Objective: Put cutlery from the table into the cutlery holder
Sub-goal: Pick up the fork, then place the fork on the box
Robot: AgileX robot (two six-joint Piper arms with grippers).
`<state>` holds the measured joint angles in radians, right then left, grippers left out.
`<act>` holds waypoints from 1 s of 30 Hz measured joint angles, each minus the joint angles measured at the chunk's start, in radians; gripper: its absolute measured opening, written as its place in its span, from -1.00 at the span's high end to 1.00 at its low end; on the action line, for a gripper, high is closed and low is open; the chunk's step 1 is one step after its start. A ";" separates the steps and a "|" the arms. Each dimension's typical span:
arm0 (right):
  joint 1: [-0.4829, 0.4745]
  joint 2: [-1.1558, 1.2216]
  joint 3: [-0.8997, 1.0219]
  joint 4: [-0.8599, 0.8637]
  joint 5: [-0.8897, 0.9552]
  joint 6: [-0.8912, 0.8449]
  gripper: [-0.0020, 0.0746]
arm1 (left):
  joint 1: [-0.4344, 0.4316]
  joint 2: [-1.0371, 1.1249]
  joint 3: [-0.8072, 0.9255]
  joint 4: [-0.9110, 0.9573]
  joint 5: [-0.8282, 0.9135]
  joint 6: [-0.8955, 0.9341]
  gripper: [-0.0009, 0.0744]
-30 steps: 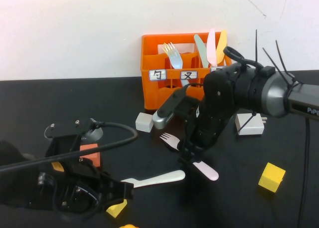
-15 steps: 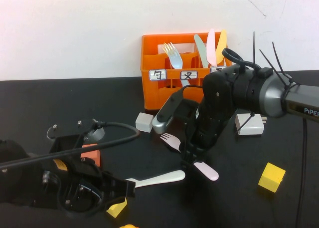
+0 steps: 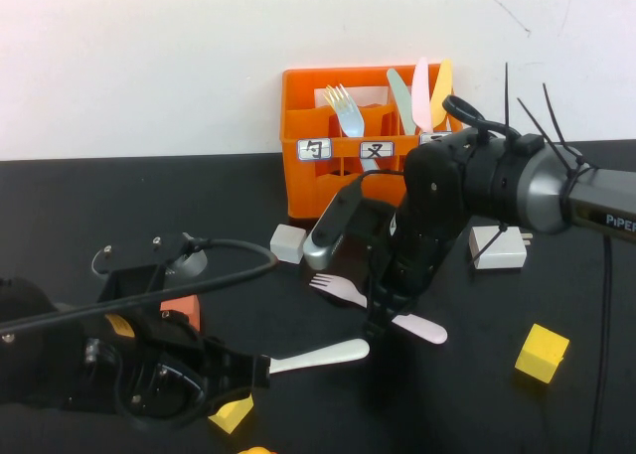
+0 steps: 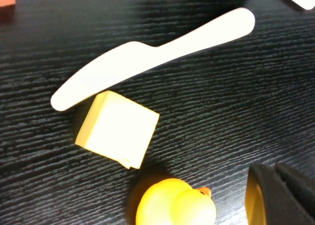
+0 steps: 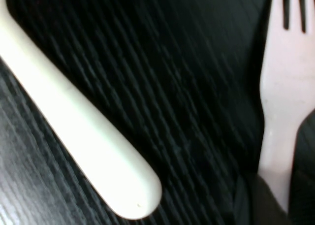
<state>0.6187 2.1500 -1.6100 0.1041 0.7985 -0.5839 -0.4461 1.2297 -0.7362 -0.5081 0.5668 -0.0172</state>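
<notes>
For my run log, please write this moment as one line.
right gripper: shut on pink fork, at table centre | left gripper: near-left, beside whitish knife, state unclear | cutlery holder: behind

Yellow blocks (image 3: 542,353); rubber duck (image 4: 174,205) — clutter

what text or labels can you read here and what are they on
"勺" on the left white label of the orange holder.
"叉" on the middle label.
Third label: mostly hidden by the right arm, unreadable.
"PiPE", cut off at the frame edge, on the right arm.
Nothing else legible.
</notes>
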 joint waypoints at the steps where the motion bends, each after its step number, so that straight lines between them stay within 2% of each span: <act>1: 0.000 0.000 -0.002 0.000 0.000 0.000 0.61 | 0.000 0.000 0.000 0.000 0.000 -0.002 0.98; 13: 0.000 0.013 -0.115 0.008 0.105 0.009 0.61 | 0.000 0.000 0.000 -0.004 -0.002 -0.005 0.98; 30: 0.000 -0.142 -0.127 0.020 0.085 0.117 0.61 | 0.000 0.000 0.000 -0.006 -0.005 -0.005 0.98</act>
<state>0.6187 2.0082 -1.7370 0.1246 0.8836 -0.4667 -0.4461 1.2297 -0.7362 -0.5144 0.5615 -0.0218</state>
